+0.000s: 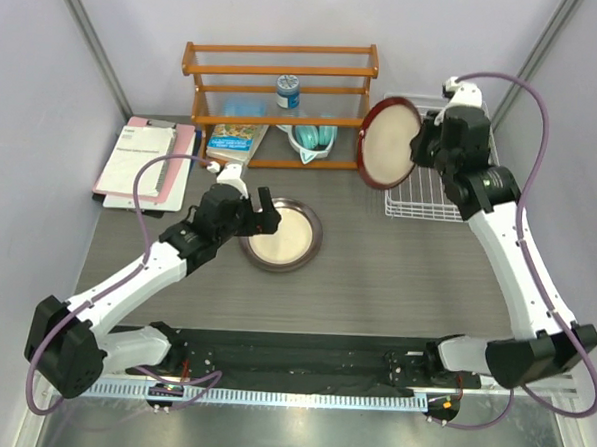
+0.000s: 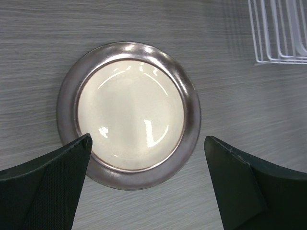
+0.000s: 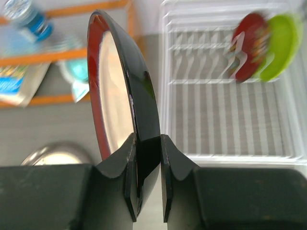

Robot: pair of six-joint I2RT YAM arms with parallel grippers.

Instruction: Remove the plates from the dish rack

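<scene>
My right claw (image 3: pixel 147 143) is clamping the red-rimmed plate (image 3: pixel 112 81) on edge, just left of the dish rack (image 3: pixel 225 115), where the small red plate (image 3: pixel 249 43) and green plate (image 3: pixel 282 43) are standing. My left claw (image 2: pixel 147 139) is hovering, fingers apart, over the grey-rimmed plate (image 2: pixel 128 112), which is lying flat on the table (image 2: pixel 38 43).

White arm links (image 1: pixel 134 275), black joints (image 1: pixel 62 346), purple cables (image 1: pixel 547 126), dark tool fingers (image 2: pixel 43 191).
</scene>
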